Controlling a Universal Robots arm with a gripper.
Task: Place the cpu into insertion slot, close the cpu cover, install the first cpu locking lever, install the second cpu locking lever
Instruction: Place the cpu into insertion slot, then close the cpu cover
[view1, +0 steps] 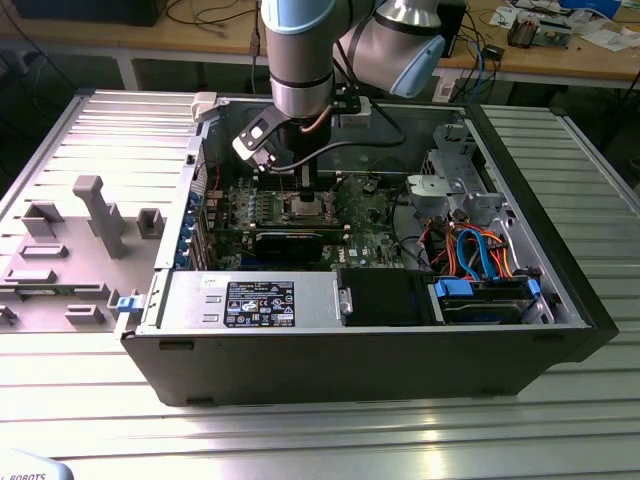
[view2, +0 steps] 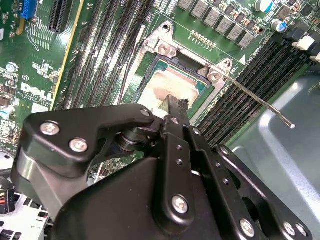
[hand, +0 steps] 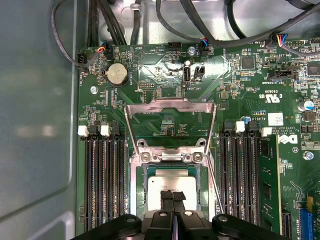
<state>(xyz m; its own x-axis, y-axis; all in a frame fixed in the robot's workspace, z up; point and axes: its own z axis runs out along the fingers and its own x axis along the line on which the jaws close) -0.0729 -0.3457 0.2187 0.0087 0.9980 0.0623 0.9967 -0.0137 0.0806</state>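
1. a ribbed metal table (view1: 300, 440) fills the near part of the exterior view. a grey fixture block (view1: 95, 215) sits on it at the exterior view's left.
2. an open computer case (view1: 350, 370) lies on the table. along its near wall are a labelled power supply (view1: 250, 300) and, toward the exterior view's right, a drive bay with blue and orange cables (view1: 480, 255).
3. just beyond the power supply, a black card (view1: 290, 243) lies across the green motherboard (view1: 375, 215).
4. the cpu (hand: 170, 181) lies flat in its socket near the middle of the board, with memory slots (hand: 102, 180) on both sides.
5. the arm (view1: 300, 60) reaches straight down into the case, and the gripper (hand: 172, 194) hangs right over the cpu's metal top. its two black fingers (view2: 172, 112) are nearly together with nothing between them. whether the tips touch the chip cannot be told.
6. the cpu cover (hand: 170, 104) is not closed. the silver frame stands raised off the socket on the side toward the round coin battery (hand: 116, 74), and the board shows through its window.
7. in the second wrist view a thin locking lever (view2: 260, 102) sticks out from a socket corner, across the memory slots, with its free end over the grey case floor.
8. a wooden bench (view1: 560, 60) strewn with cables runs along the far side.
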